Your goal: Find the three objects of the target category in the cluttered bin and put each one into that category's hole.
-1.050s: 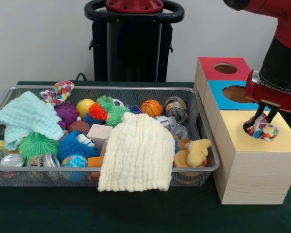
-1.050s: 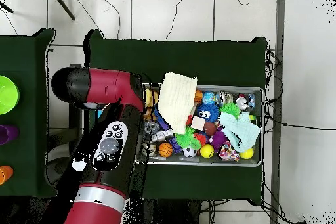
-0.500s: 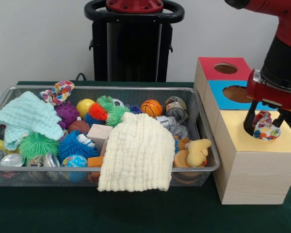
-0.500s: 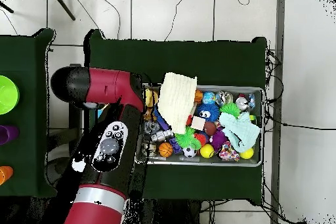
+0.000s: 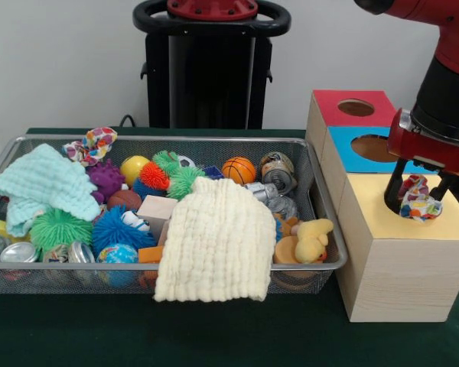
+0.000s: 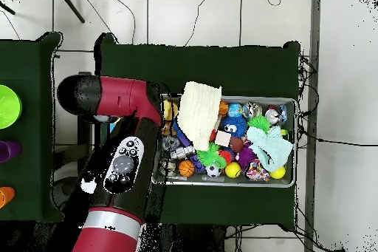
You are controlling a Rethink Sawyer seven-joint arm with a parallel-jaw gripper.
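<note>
My gripper (image 5: 415, 203) hangs over the yellow-topped box (image 5: 451, 222) at the right, open, its two fingers spread wide. A colourful patterned scrunchie (image 5: 418, 206) sits between the fingers, over the box's hole, which it mostly hides. I cannot tell whether it still touches a finger. A second patterned scrunchie (image 5: 92, 144) lies on the back left rim of the wire bin (image 5: 214, 139); from above it shows at the bin's lower edge (image 6: 256, 171). In the overhead view the red arm (image 6: 122, 160) covers the gripper and the boxes.
The bin holds a cream cloth (image 5: 218, 241) draped over its front edge, a teal cloth (image 5: 42, 183), spiky balls, small sport balls, tins, a wooden block and a yellow duck (image 5: 312, 238). A blue-topped box (image 5: 344, 149) and a red-topped box (image 5: 329, 107) stand behind the yellow one.
A second ago the gripper was shut on the scrunchie down at the hole. It has opened; the scrunchie stays between the fingers. Nothing moved in the last half second.
</note>
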